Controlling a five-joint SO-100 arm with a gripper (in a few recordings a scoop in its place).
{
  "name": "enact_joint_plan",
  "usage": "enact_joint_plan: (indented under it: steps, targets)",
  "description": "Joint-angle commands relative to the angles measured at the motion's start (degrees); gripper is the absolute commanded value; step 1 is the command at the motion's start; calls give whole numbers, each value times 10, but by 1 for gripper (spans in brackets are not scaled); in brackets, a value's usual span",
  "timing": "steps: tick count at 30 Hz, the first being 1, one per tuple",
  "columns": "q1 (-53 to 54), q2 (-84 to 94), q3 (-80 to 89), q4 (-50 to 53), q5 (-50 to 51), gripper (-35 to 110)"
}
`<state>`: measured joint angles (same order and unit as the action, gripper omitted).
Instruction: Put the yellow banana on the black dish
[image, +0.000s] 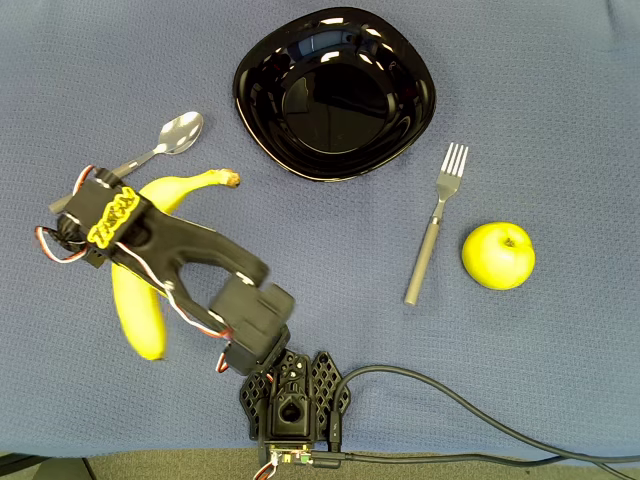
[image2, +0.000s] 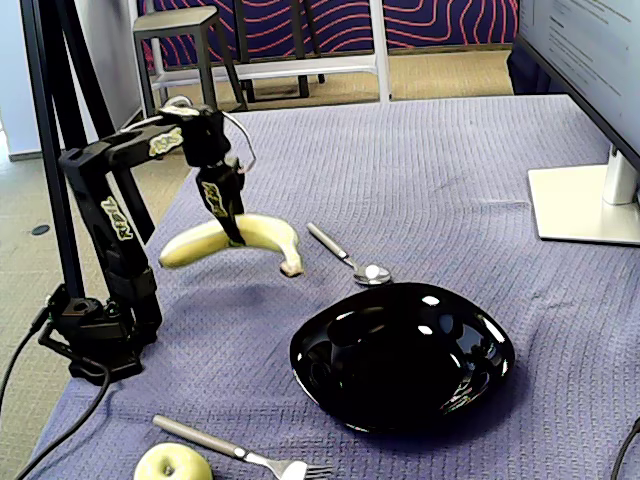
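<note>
My gripper is shut on the yellow banana near its middle and holds it lifted off the blue cloth, stem tip drooping toward the dish. In the overhead view the banana curves out from under my wrist, with its brown stem pointing right. To the right, apart from the banana, the glossy black dish lies on the cloth with nothing in it.
A spoon lies just beyond the banana, between it and the dish. A fork and a yellow-green apple lie further along the cloth. A monitor foot stands at the right edge. The arm's base trails a cable.
</note>
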<state>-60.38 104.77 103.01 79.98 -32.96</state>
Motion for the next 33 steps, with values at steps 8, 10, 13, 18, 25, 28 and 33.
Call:
enact_joint_plan:
  steps: [8, 10, 13, 18, 25, 28, 33]
  targets:
    - [174, 160, -27, 5, 119, 0]
    - [228, 151, -39, 4, 147, 0]
    - [300, 134, -52, -7, 183, 0]
    - [402, 100, -98, -7, 231, 0]
    - [514, 29, -192, 3, 293, 0]
    - [549, -13, -226, 4, 300, 0]
    - [588, -96, -312, 13, 299, 0]
